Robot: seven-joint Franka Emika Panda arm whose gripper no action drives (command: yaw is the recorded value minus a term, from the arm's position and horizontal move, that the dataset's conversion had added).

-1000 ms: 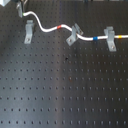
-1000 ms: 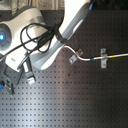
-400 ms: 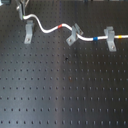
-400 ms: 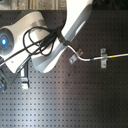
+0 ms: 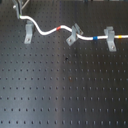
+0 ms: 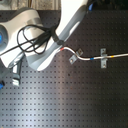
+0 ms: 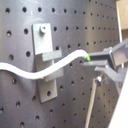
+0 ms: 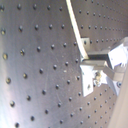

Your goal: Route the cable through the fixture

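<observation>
Cable (image 7: 60,65) sits pinched between our closed jaws at its green-marked end, gripper (image 7: 100,62), its run just ahead of them draped across the fixture (image 7: 46,62), apparently not seated. We judge this the threading step; next we lower and press it into the saddle.

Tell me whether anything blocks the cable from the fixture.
Nothing visible does. In the first wrist view the cable, held by the gripper, already crosses the fixture, with only bare board around.
</observation>
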